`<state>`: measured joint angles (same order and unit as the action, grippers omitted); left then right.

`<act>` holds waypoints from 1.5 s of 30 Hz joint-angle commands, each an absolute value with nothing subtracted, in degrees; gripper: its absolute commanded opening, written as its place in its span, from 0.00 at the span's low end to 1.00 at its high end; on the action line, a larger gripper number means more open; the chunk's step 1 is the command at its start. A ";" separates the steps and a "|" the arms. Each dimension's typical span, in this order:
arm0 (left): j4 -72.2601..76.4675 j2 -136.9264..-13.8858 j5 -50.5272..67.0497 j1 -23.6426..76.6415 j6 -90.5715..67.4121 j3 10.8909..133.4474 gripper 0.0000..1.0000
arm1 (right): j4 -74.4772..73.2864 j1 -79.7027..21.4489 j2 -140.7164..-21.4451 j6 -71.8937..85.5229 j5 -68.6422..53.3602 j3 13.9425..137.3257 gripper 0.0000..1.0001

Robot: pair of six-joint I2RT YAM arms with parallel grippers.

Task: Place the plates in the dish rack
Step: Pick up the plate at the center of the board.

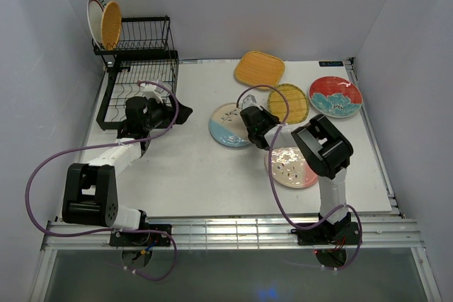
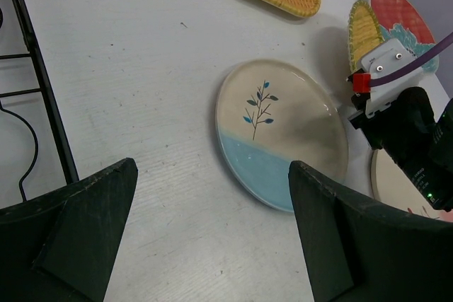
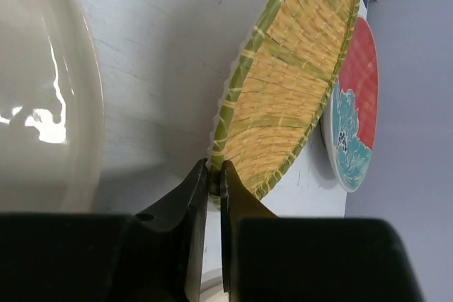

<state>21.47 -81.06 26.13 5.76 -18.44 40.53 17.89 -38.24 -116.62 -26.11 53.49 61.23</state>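
Plates, total: seven. You find two in the dish rack (image 1: pixel 138 33) and five outside it, over the bench (image 1: pixel 198 175).
Woven orange-yellow plates: three. You have the woven plate in the rack (image 1: pixel 111 25), the rounded-square woven plate (image 1: pixel 260 68) and the round woven plate (image 1: pixel 288 102).
Glazed plates: four. You have the white plate (image 1: pixel 93 15), the red-teal floral plate (image 1: pixel 335 95), the cream-blue plate (image 1: pixel 228 129) and the cream-pink plate (image 1: pixel 291 169).
Dish racks: one, with two tiers.
Arms: two.
Tools: two, one per arm. You have the left tool (image 2: pixel 212 182) and the right tool (image 3: pixel 214 171).
Fingers per tool: two.
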 commanded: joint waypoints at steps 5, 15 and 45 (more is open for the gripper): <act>22.33 -81.47 32.07 6.15 -21.09 41.22 0.98 | 23.28 -40.51 -105.49 -23.73 52.21 53.19 0.08; 20.66 -83.68 29.00 9.66 -30.49 42.63 0.98 | 34.35 -49.73 -95.89 -29.88 52.91 44.57 0.08; 13.89 -83.15 28.92 11.95 -38.58 44.30 0.98 | 38.15 -65.47 -86.22 -33.92 33.75 37.44 0.08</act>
<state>15.40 -84.75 27.90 11.75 -37.41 42.22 35.68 -64.64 -85.82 -32.40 33.89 34.37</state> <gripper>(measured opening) 0.979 0.122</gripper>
